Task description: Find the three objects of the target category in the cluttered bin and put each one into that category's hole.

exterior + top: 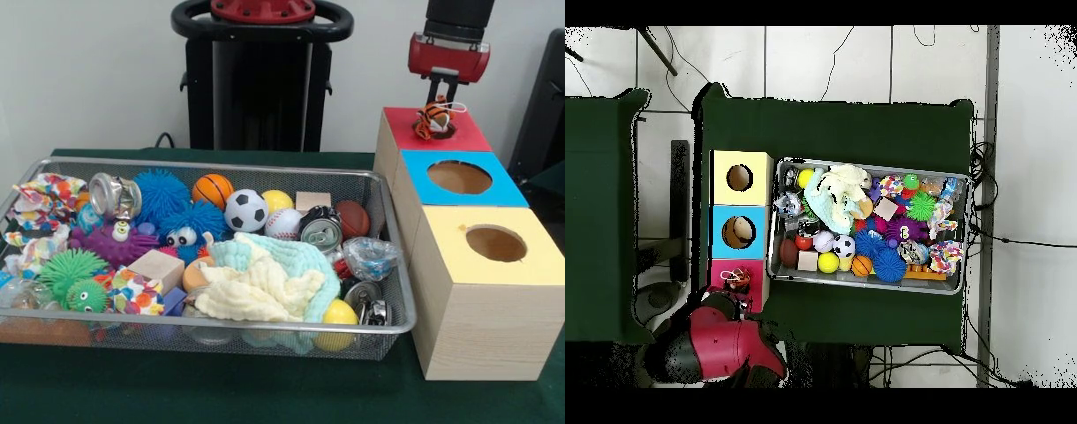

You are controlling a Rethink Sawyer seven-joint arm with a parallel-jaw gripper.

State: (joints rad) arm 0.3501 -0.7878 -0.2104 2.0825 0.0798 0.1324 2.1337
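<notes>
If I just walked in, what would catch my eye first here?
Probably the wire mesh bin crammed with bright toys, balls and cans, a pale yellow and mint cloth heaped on top. Next, the row of three wooden boxes beside it, topped red, blue and yellow. The gripper hangs over the red one, where an orange striped toy sits at the hole.
</notes>
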